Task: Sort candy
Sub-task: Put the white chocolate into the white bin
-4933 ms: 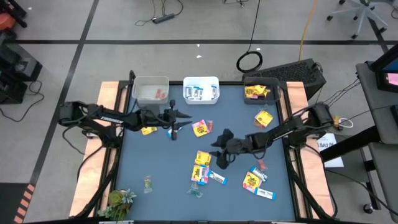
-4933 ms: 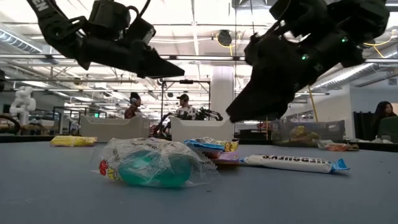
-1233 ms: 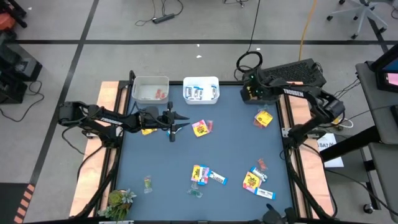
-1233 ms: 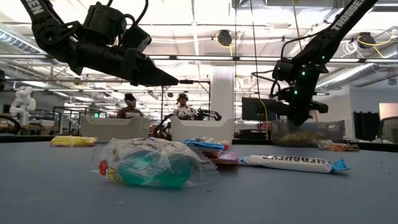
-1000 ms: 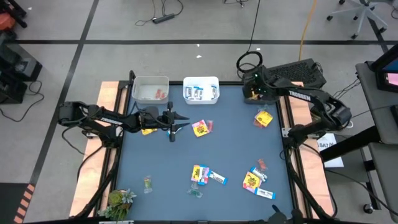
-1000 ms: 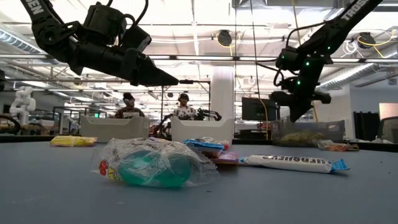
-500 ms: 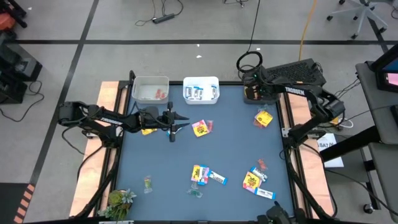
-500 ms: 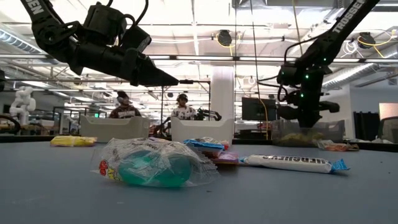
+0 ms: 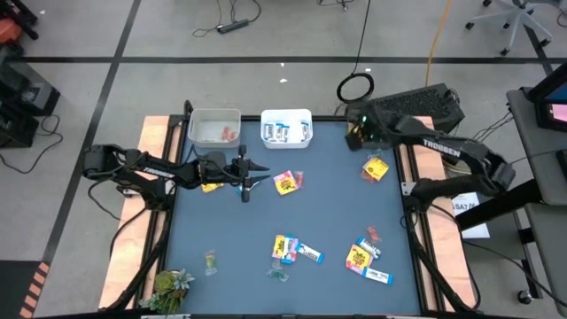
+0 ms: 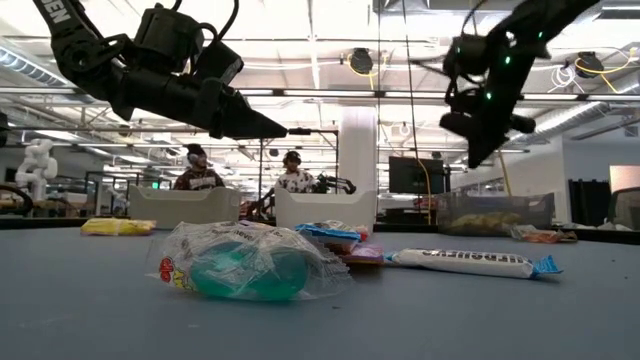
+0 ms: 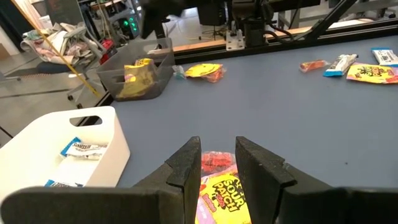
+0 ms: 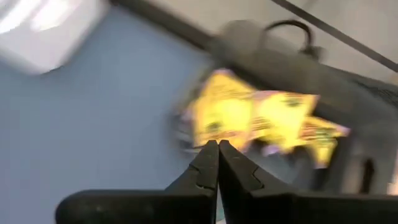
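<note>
Candy lies scattered on the blue table (image 9: 239,221): a yellow packet (image 9: 286,182) with a red piece (image 9: 299,179) in the middle, another yellow packet (image 9: 376,168) at the right, and a cluster of packets and blue-and-white bars (image 9: 309,253) nearer. A clear-greenish sweet (image 10: 245,262) lies at the near edge. My left gripper (image 9: 252,174) hovers open just left of the middle packet (image 11: 224,196), touching nothing. My right gripper (image 9: 354,133) is shut and empty, raised over the dark bin (image 9: 376,120) that holds yellow packets (image 12: 261,118).
A clear bin (image 9: 215,127) with red pieces and a white bin (image 9: 286,127) with blue-and-white bars stand at the far edge, left of the dark bin. A yellow packet (image 9: 213,185) lies under my left arm. A green leafy thing (image 9: 170,285) sits at the near left corner.
My right gripper, now shut, has risen above the dark bin at the far right and tipped a little. My left gripper has kept still.
</note>
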Action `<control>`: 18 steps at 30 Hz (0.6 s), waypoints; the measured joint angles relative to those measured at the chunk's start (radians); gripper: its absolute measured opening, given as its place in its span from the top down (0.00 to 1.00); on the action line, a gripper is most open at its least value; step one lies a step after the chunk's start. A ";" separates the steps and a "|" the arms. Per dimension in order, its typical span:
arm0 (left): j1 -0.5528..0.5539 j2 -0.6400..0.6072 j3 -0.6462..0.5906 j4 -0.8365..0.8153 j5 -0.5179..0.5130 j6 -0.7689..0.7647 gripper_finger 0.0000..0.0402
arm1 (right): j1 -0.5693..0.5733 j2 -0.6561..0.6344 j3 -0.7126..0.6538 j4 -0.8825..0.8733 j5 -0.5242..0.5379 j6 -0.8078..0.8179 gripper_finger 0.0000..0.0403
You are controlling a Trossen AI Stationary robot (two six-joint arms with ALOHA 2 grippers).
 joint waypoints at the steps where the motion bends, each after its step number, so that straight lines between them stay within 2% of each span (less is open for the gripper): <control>1: 0.000 0.000 0.000 0.000 0.000 0.000 0.74 | 0.051 -0.009 0.000 -0.012 -0.001 0.014 1.00; 5: 0.000 0.000 0.000 0.000 0.000 0.000 0.74 | 0.259 -0.027 0.000 -0.038 -0.021 0.084 1.00; 10: 0.000 0.000 0.000 -0.001 0.000 0.002 0.74 | 0.528 -0.013 0.000 -0.068 -0.110 0.211 1.00; 14: 0.000 0.000 0.000 -0.001 0.000 0.014 0.74 | 0.722 -0.006 0.000 -0.129 -0.144 0.410 0.99; 18: 0.002 0.000 0.000 -0.001 0.000 0.028 0.74 | 0.895 0.013 -0.002 -0.210 -0.209 0.654 0.93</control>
